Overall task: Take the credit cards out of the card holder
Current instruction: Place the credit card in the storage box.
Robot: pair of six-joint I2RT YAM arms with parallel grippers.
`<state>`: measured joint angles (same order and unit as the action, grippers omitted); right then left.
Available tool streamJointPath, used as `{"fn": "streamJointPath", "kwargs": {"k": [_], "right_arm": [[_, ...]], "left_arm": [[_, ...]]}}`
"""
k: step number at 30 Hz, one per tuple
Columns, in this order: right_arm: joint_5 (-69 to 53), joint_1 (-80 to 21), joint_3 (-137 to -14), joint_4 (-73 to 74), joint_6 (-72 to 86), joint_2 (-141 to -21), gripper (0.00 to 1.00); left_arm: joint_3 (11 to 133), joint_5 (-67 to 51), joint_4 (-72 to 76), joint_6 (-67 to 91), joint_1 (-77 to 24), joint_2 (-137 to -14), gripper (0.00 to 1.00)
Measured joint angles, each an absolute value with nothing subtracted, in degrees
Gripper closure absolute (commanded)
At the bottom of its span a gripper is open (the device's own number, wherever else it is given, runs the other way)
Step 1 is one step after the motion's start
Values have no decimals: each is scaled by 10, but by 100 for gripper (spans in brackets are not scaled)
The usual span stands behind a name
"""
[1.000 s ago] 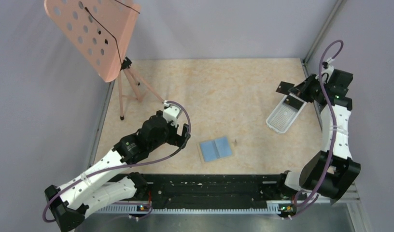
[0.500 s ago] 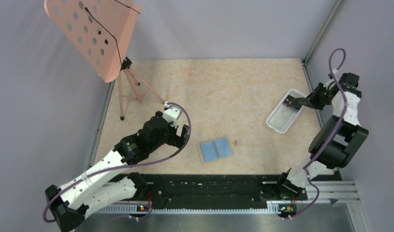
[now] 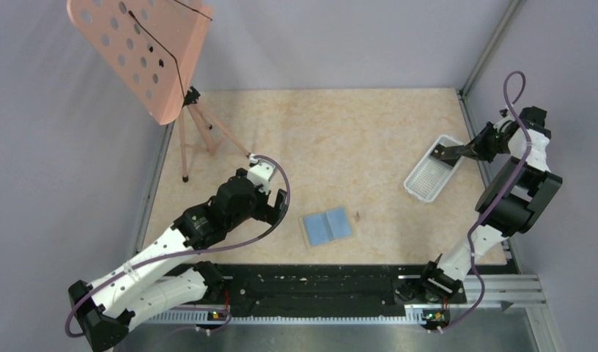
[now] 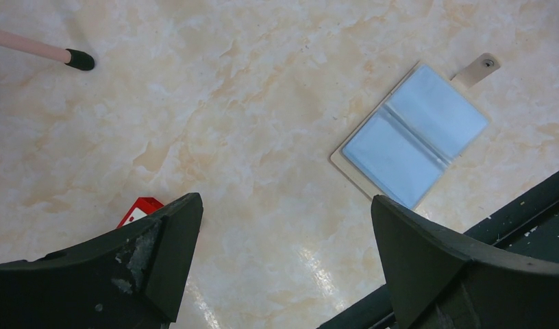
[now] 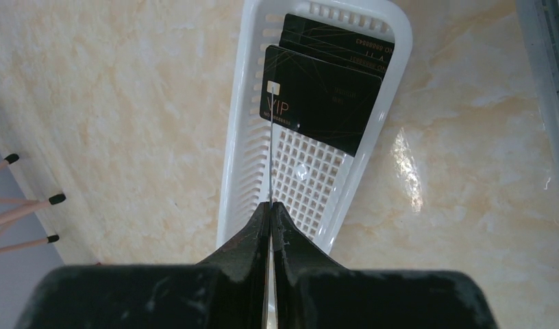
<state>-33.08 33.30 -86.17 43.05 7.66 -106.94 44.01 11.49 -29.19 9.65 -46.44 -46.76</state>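
Fingers spread wide, the left gripper hangs above the marbled table, holding nothing. A small red-and-white object peeks from behind the finger at the left of the wrist view. Just to the gripper's right lies the card holder, opened flat with its light blue panels up (a tan snap tab pokes from the middle of one side), with no gripper touching it. Well apart, near the table's right edge, a white perforated tray holds three black cards, overlapping one another, the top one marked VIP. Over the tray's far end, the right gripper pinches a fourth credit card, seen edge-on from its wrist camera.
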Motion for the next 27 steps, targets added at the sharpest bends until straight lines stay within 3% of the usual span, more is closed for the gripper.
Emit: {"fn": "streamJointPath", "kwargs": {"k": [27], "right_arm": [[-385,339,-928,429,93,-1184,100]], "left_arm": [[440,108,-292,93,-464,-463,2]]}}
